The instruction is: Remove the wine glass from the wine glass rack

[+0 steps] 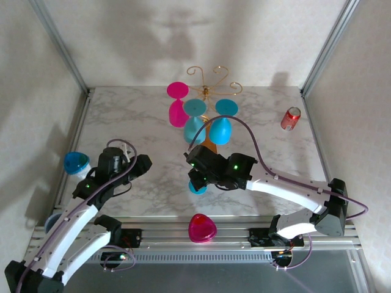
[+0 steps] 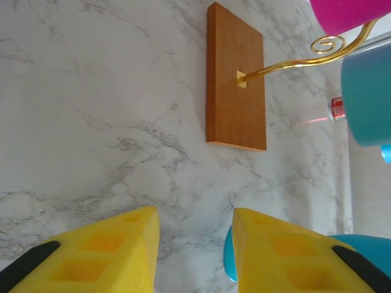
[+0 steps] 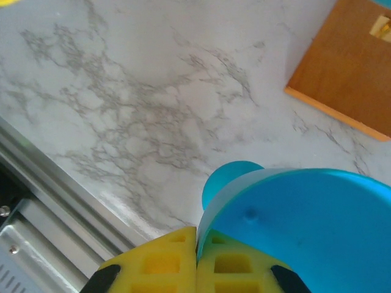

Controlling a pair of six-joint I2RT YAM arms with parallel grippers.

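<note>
Right claw [image 3: 196, 244]: clenched, a blue wine glass [image 3: 305, 226] against its tips, on the near side of the wine glass rack [image 1: 208, 90] (a grip on the stem cannot be confirmed). Left claw [image 2: 195, 217]: released, empty, left of the rack. Judged step: set-down. Lower the glass onto the surface [image 1: 140, 122] clear of the rack's wooden base [image 2: 235, 79], then release.

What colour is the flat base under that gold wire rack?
The base is orange-brown wood; clearest from the left wrist.
</note>
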